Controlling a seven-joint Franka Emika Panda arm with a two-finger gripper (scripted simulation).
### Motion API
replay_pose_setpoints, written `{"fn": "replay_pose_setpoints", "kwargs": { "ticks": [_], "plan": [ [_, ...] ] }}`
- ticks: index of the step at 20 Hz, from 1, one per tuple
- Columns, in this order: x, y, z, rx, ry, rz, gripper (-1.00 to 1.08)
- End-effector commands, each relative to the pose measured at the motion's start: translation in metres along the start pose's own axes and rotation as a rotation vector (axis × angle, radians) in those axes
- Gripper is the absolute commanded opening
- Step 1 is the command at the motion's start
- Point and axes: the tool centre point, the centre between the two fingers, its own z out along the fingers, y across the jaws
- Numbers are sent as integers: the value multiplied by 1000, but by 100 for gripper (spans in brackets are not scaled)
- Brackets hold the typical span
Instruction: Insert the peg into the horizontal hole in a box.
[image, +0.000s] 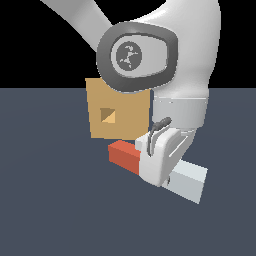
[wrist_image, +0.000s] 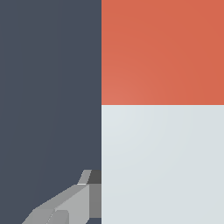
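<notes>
**Gripper down on the peg, hole waiting above the red end**

Gripper (image: 159, 167) sits low over the peg (image: 187, 179), straddling it near where the red third meets the pale length. From the exterior view I judge the fingers to be around the bar, but I cannot tell whether they are clamped on it or merely beside it; the wrist view shows only one grey finger (wrist_image: 72, 203) just beside the pale section, with the bar filling most of the picture.

I see the peg low on the dark floor (image: 50, 200), its long axis running from the red tip (image: 122, 154) at the exterior view's left to the pale end at the right. The red tip points roughly toward the box (image: 132, 117), which stands just behind it.

The hole (image: 108, 115) is the only cavity here, and I see nothing in it, just shaded tan walls. It lies higher than the red tip and a little to its left, so my reading is that the coming move turns on raising the peg and lining its axis with that opening.
</notes>
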Motion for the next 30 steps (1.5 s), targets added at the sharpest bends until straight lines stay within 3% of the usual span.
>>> {"fn": "replay_pose_setpoints", "kwargs": {
  "ticks": [1, 16, 30],
  "plan": [
    [-1, 0, 0, 0, -1, 0, -100],
    [9, -11, -5, 0, 0, 69, -100],
    [58, -49, -25, -1, -1, 375, -100]
  ]
}}
